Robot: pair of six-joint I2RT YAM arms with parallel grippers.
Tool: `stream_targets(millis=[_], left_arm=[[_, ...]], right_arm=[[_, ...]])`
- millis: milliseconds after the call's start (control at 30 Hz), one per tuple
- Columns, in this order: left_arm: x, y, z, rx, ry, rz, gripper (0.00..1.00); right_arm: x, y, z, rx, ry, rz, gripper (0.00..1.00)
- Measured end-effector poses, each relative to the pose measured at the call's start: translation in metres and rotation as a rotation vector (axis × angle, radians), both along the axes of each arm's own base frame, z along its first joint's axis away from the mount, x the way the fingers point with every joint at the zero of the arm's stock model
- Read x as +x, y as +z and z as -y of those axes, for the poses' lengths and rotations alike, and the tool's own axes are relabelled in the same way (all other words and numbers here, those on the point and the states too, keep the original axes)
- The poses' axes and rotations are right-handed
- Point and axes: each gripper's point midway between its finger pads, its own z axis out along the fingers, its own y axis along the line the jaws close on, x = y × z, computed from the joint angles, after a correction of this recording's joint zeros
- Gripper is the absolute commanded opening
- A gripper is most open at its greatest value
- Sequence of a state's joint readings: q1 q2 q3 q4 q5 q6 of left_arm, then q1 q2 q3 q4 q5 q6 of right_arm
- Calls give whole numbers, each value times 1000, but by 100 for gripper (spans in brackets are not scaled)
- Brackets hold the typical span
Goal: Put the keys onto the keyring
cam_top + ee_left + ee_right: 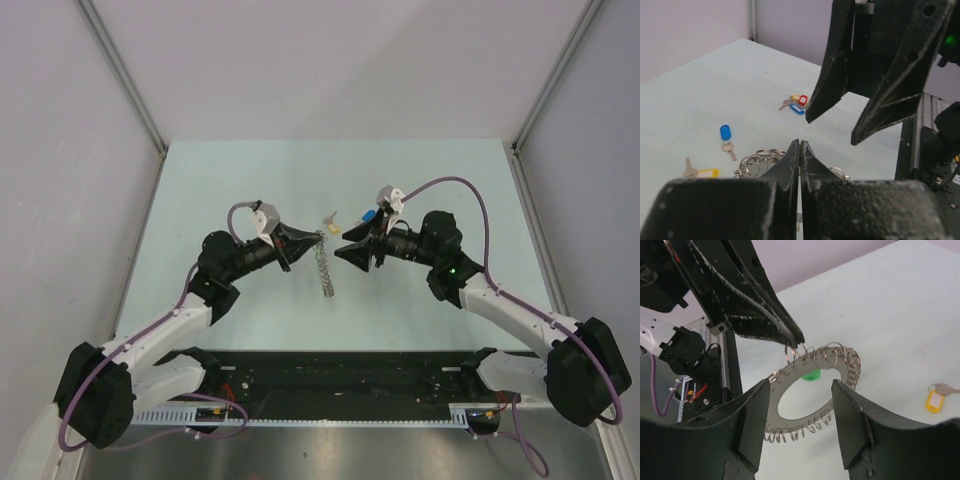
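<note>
Your left gripper [796, 341] holds its jaws pressed together on one small loop of the keyring [785, 377], lifting it so that it faces the other arm. Your right gripper [833, 129] stands half open and empty just beside it. The keys [796, 105] lie apart on the table [715, 75], none picked up yet.

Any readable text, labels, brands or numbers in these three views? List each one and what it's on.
No text reads in any view.
On the yellow tag: the face looks blank, or any print is too small to read.
On the lone blue tag and the red tag: too small to tell.
On the keyring: no stamp or number visible.
</note>
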State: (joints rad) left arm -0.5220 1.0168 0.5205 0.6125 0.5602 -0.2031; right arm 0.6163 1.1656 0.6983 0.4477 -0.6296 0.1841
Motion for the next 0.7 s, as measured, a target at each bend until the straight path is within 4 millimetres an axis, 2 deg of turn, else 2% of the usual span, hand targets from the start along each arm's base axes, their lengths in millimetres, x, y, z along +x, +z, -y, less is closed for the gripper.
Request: stream_targets(millis=[200,700], left_arm=[[-11,2,13,-24,-67,7,0],[-25,9,23,-43,-128,32,0]], right_arm=[[0,11,-2,56,78,40,42],[-3,0,-10,69,185,30,27]])
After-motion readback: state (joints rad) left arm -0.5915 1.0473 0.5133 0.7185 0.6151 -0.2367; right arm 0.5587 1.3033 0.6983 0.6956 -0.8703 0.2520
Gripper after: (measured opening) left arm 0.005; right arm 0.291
